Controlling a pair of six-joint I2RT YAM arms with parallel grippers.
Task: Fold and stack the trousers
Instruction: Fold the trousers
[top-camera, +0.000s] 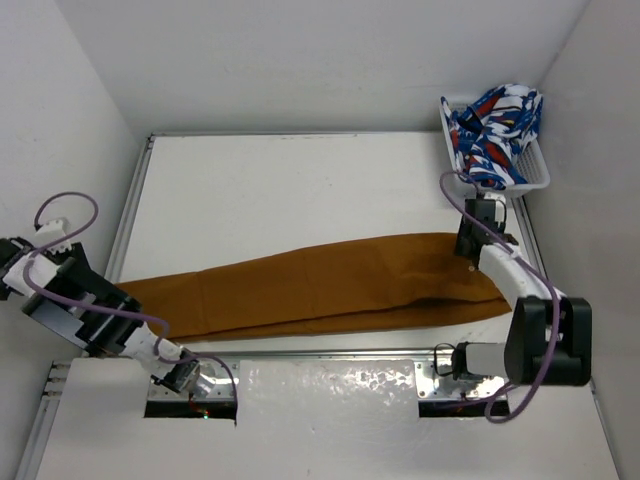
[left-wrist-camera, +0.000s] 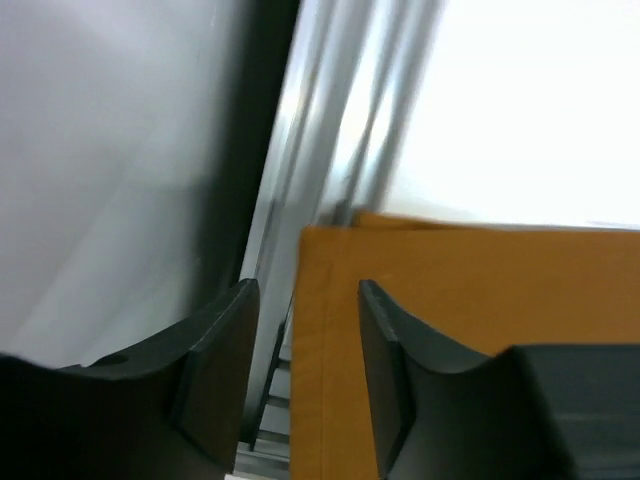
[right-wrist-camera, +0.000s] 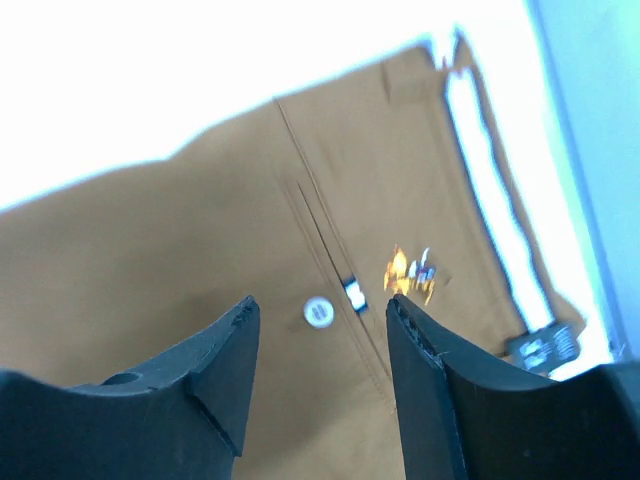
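Room: a white-walled cell around a white table (top-camera: 300, 190), lit hard from above
Left gripper (left-wrist-camera: 305, 290): fingers apart and nothing clamped; in the left wrist view the hemmed corner of a trouser leg showed in the gap between them
Right gripper (right-wrist-camera: 322, 302): fingers likewise apart and holding nothing, poised over a back pocket with a pale button (right-wrist-camera: 318, 312) in the gap; I could not tell whether either gripper touched the cloth
Trousers (top-camera: 330, 285): one ochre pair lay flat and at full length on the near half of the table
Long axis: it ran left to right, waistband under the right gripper, leg ends reaching toward the left one
Which arm was nearer: each stood at its own end, so neither had the middle in reach without travelling inward along the cloth
Far right corner: a white basket (top-camera: 535, 178) of blue, white and red clothes (top-camera: 495, 120), well apart from the trousers
Step, as I judged it: one leg already lay folded over the other; bringing one end over the other looked the next call
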